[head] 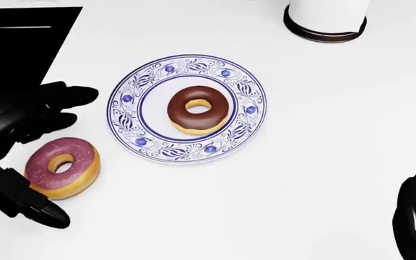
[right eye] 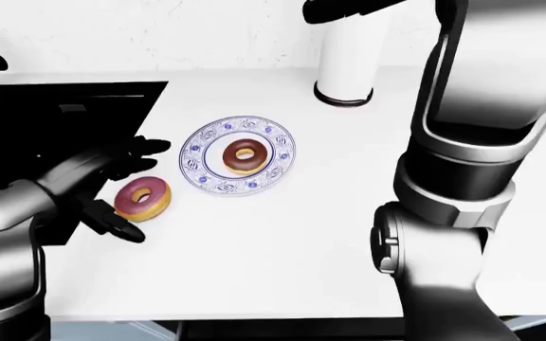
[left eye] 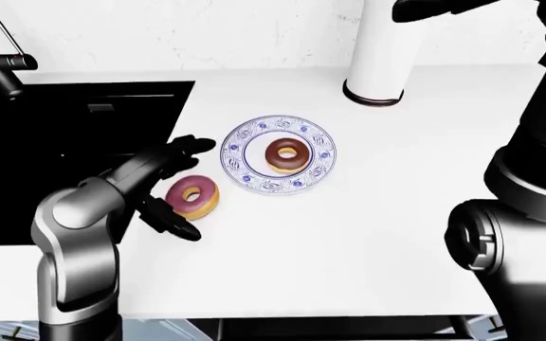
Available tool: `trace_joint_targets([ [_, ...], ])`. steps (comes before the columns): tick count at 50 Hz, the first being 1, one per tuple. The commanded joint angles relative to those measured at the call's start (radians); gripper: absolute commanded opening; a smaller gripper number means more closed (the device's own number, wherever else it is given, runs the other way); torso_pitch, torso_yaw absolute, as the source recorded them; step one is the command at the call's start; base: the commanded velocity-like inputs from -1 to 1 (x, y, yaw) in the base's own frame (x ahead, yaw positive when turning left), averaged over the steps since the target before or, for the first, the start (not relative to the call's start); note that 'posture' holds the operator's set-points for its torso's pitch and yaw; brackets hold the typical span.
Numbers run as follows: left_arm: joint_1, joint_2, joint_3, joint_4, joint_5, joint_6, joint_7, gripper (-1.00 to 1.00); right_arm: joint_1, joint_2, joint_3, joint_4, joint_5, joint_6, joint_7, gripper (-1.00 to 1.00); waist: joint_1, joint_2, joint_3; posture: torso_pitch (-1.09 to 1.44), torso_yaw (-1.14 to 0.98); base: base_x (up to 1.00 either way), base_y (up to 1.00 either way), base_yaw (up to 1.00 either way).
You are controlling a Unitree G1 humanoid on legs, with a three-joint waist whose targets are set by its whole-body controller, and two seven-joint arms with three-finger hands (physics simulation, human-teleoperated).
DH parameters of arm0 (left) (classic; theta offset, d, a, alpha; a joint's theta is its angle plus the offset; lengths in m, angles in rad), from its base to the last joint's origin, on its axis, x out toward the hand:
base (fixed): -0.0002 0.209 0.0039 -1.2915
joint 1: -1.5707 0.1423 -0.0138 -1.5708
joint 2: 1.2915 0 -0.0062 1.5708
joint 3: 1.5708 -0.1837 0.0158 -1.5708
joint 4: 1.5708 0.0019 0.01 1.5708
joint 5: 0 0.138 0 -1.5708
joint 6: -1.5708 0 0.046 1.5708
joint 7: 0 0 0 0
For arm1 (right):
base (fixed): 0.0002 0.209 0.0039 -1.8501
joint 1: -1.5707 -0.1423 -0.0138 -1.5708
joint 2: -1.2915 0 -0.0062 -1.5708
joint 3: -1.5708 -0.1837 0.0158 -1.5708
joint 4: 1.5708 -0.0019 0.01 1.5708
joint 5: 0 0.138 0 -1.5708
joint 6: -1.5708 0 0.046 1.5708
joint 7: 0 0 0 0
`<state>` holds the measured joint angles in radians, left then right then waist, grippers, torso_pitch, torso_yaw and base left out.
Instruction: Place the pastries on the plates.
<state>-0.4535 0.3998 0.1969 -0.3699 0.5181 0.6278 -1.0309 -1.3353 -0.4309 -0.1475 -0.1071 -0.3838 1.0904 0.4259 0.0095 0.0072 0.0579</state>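
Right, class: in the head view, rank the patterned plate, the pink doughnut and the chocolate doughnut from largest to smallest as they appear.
1. Patterned plate, clearly the largest.
2. Pink doughnut, which lies lower in the view, perhaps nearer.
3. Chocolate doughnut, the smallest.
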Motion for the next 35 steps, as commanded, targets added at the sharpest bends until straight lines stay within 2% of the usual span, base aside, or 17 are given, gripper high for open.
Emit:
trace_joint_targets([
  [1,-0.012,0.005,0.005,-0.024,0.003,-0.015,-0.004,0.55,-0.049,-0.021,-0.009,-0.03,0.031,-0.034,-0.046,1.0,0.0,0.0,-0.028,0.0,0.0,0.0,0.0,0.0],
  [3,-0.01,0.005,0.004,-0.02,0.011,-0.022,-0.006,0.48,-0.056,-0.031,-0.014,-0.03,0.057,-0.04,-0.069,1.0,0.0,0.0,-0.027,0.0,0.0,0.0,0.0,0.0],
  [4,-0.012,0.004,0.004,-0.019,0.013,-0.024,-0.006,0.37,-0.061,-0.034,-0.021,-0.029,0.07,-0.038,-0.084,1.0,0.001,0.0,-0.027,0.0,0.0,0.0,0.0,0.0],
  [9,-0.009,0.0,0.003,-0.022,0.026,-0.032,-0.013,0.33,-0.077,-0.056,-0.016,-0.033,0.118,-0.023,-0.119,1.0,0.0,-0.001,-0.028,0.0,0.0,0.0,0.0,0.0],
  [10,-0.001,-0.003,-0.001,-0.027,0.029,-0.035,-0.016,0.22,-0.075,-0.06,-0.016,-0.027,0.125,-0.032,-0.129,1.0,0.0,-0.001,-0.028,0.0,0.0,0.0,0.0,0.0],
  [12,0.002,-0.007,-0.003,-0.026,0.035,-0.039,-0.015,0.17,-0.072,-0.063,-0.014,-0.026,0.137,-0.031,-0.14,1.0,-0.001,-0.002,-0.028,0.0,0.0,0.0,0.0,0.0],
  [13,0.002,-0.006,-0.003,-0.026,0.039,-0.042,-0.017,0.07,-0.076,-0.066,-0.013,-0.024,0.143,-0.032,-0.145,1.0,-0.001,-0.002,-0.029,0.0,0.0,0.0,0.0,0.0],
  [19,0.007,-0.01,0.0,-0.032,0.053,-0.052,-0.025,-0.16,-0.09,-0.075,-0.005,-0.004,0.165,-0.045,-0.163,1.0,-0.001,-0.001,-0.03,0.0,0.0,0.0,0.0,0.0],
  [21,0.015,-0.013,0.004,-0.035,0.055,-0.057,-0.025,-0.38,-0.092,-0.074,-0.005,-0.001,0.17,-0.047,-0.167,1.0,-0.001,-0.001,-0.03,0.0,0.0,0.0,0.0,0.0],
  [23,0.016,-0.013,0.005,-0.035,0.058,-0.06,-0.024,-0.45,-0.092,-0.076,-0.003,0.001,0.172,-0.049,-0.17,1.0,-0.002,-0.001,-0.03,0.0,0.0,0.0,0.0,0.0],
  [25,0.015,-0.012,0.008,-0.039,0.06,-0.059,-0.027,-0.63,-0.091,-0.078,0.0,0.0,0.174,-0.052,-0.17,1.0,-0.002,-0.001,-0.029,0.0,0.0,0.0,0.0,0.0],
  [26,0.014,-0.012,0.011,-0.042,0.059,-0.058,-0.028,-0.84,-0.091,-0.077,-0.002,-0.001,0.177,-0.058,-0.17,1.0,-0.001,-0.001,-0.029,0.0,0.0,0.0,0.0,0.0],
  [28,0.013,-0.01,0.016,-0.044,0.059,-0.06,-0.026,-1.0,-0.09,-0.076,-0.005,-0.005,0.181,-0.061,-0.174,1.0,0.0,-0.001,-0.028,0.0,0.0,0.0,0.0,0.0],
  [35,-0.061,0.002,0.06,-0.112,0.007,0.041,-0.009,-1.0,-0.068,-0.078,-0.001,-0.023,0.181,-0.06,-0.176,1.0,0.0,-0.003,-0.023,0.0,0.0,0.0,0.0,0.0],
])
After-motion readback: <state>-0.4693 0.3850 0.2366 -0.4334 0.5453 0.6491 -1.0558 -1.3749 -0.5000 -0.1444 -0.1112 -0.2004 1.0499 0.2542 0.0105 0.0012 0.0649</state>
